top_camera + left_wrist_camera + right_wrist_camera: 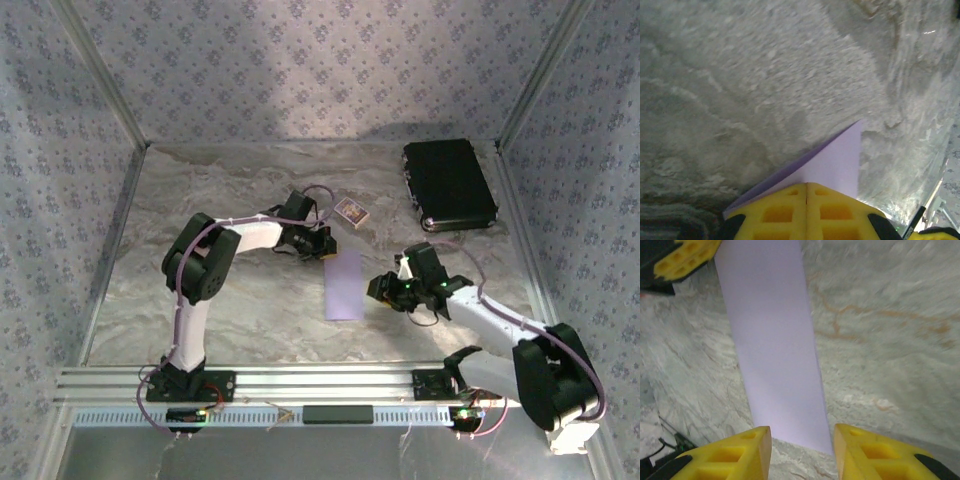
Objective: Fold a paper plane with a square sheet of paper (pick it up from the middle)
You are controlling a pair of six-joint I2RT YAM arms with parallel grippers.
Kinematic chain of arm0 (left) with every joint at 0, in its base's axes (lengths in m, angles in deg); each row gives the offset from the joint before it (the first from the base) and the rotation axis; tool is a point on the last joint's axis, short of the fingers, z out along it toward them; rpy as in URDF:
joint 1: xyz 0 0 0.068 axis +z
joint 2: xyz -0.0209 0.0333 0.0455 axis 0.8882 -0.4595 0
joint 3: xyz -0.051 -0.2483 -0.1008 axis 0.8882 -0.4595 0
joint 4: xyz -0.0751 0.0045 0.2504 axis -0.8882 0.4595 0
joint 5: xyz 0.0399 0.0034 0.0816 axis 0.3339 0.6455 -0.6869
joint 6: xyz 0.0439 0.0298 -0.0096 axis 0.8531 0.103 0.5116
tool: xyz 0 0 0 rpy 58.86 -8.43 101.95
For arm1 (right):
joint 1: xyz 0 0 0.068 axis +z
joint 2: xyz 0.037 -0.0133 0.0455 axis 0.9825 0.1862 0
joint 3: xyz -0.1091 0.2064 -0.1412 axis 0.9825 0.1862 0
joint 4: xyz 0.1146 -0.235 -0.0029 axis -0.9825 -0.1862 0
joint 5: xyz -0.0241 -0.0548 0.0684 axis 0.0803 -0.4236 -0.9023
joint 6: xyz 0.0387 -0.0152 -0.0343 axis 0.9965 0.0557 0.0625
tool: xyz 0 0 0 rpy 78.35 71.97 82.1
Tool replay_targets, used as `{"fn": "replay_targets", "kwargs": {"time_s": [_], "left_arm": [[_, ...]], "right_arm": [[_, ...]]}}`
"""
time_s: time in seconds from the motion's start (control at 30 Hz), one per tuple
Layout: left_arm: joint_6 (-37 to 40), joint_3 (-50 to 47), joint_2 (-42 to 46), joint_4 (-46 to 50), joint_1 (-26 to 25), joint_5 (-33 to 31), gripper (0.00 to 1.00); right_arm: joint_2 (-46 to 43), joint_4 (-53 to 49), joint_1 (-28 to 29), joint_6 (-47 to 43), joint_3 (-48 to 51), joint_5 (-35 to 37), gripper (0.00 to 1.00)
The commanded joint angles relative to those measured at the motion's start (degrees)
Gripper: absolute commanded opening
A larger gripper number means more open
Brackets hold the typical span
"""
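Left claw [806, 186]: pressed shut, fingers flush together, on one end of the lilac sheet of paper [832, 162]. Folded into a long narrow strip, reaching forward from the tips over the marbled bench [740, 75]. Right claw [802, 440]: parted, yellow fingers [740, 447] hovering beside the strip's opposite end, with nothing between them. Just beyond the left claw, a small patterned card [351, 211]. Farther off, past the right claw, a black case [449, 185].
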Motion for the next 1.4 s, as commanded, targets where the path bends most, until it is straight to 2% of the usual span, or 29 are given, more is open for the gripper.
{"fn": "replay_targets", "kwargs": {"time_s": [0.0,0.13,0.47,0.83,1.1,1.37], "left_arm": [[0.7,-2.4,-1.4,-0.8,0.0,0.7,0.04],[0.2,-4.9,-1.6,-1.4,0.3,-0.4,0.04],[0.2,-5.6,-1.5,-1.6,0.4,-0.2,0.04],[0.0,-5.6,-1.5,-2.1,0.4,0.0,0.04],[-0.3,-5.5,-1.4,-2.0,0.4,0.4,0.04],[-0.6,-5.5,-0.9,-2.6,0.3,0.9,0.04]], "right_arm": [[2.7,1.3,2.5,1.8,-2.3,-2.5,0.41],[4.6,1.8,5.5,4.3,-1.1,-1.2,0.44],[5.9,3.6,5.7,6.7,1.3,-1.4,0.49],[9.4,10.5,6.5,8.7,0.9,-4.0,0.47],[9.5,12.6,5.9,5.7,0.0,-3.8,0.46],[15.2,21.0,3.9,5.0,-1.3,-8.8,0.42]]}}
